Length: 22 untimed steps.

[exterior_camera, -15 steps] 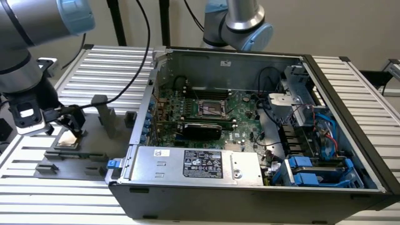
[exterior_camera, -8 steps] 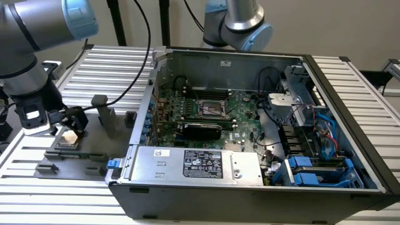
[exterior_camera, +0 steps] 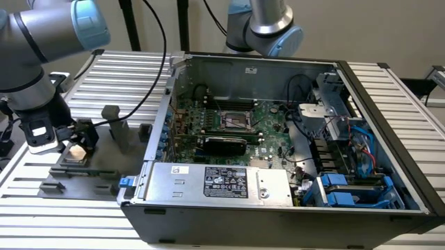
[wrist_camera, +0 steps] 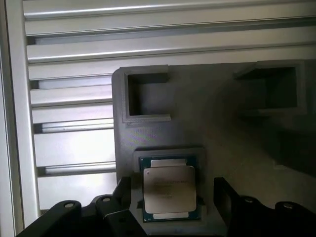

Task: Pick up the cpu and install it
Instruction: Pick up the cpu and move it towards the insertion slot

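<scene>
- A ribbed metal table [exterior_camera: 104,73] is seen beneath everything, with a pale wall behind it.
- An open computer case [exterior_camera: 278,219] is laid across the centre and the exterior view's right. A silver power supply [exterior_camera: 222,182] is set along its near edge.
- On the green board inside the case, a silvery square socket [exterior_camera: 236,121] is seen near the middle of the frame.
- A grey fixture plate [exterior_camera: 104,172] with upright blocks is placed at the exterior view's lower left, just beside the case.
- The cpu [exterior_camera: 76,152] [wrist_camera: 169,190] is seated flat in a shallow square recess of that plate, silvery top up.
- The gripper [exterior_camera: 78,146] [wrist_camera: 172,202] is lowered over the cpu. Its 2 black fingers [wrist_camera: 223,200] are spread apart, 1 on each side of the chip, and no contact with it can be made out.
</scene>
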{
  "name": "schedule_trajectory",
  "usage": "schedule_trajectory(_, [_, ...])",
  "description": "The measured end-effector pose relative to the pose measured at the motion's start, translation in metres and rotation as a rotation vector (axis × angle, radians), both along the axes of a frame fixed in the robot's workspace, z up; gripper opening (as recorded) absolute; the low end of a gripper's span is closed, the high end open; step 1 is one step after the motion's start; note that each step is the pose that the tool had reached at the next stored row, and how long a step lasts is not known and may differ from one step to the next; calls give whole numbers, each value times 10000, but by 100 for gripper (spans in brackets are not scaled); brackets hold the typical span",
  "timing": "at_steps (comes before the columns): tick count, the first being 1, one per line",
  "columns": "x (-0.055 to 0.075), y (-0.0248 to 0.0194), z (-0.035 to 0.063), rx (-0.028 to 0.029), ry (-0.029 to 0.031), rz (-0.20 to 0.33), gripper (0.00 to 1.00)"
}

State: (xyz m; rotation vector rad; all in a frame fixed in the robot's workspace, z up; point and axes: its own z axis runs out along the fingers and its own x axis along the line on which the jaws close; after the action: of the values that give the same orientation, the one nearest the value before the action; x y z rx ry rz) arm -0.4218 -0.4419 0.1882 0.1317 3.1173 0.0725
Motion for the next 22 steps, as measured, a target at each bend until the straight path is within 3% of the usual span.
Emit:
schedule_trajectory(18, [-17,31,-62,0,1,34,77])
schedule_trajectory(21, [-18,32,-65,-1,2,45,75])
schedule_trajectory(22, [-19,32,-66,0,1,48,68])
